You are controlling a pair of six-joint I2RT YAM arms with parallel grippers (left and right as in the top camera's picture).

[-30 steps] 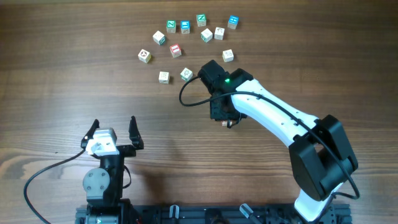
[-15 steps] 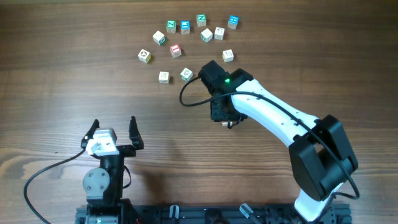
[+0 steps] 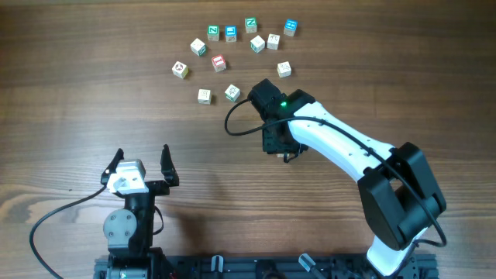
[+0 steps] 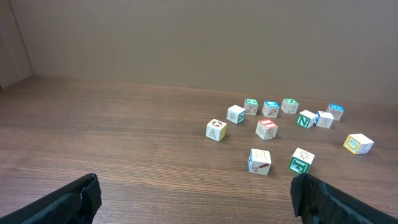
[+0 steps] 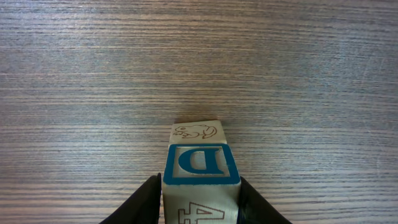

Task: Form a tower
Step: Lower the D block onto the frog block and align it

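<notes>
The right arm's fingers [image 5: 144, 204] are astride the tower [image 5: 200, 165], blue D uppermost, at the middle of the table [image 3: 77, 93]; whether they grip it is unclear. The left arm's fingers [image 4: 81, 199] rest spread and empty, well aside.

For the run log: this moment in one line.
right gripper: astride blue D cube, grip unclear | frog cube: under it | left gripper: open | loose cubes: scattered

Table [image 5: 93, 62]: brown wood, fine straight grain, matt with a faint sheen. Tower [image 5: 200, 165]: pale bare wood, smooth; blue and brown print lies flat on its faces. My fingers [image 5: 144, 202]: black, matt, plastic by the look. Loose cubes [image 4: 267, 129]: same pale wood, coloured printed faces. My arm shell [image 3: 341, 155]: white, smooth, glossy plastic.
</notes>
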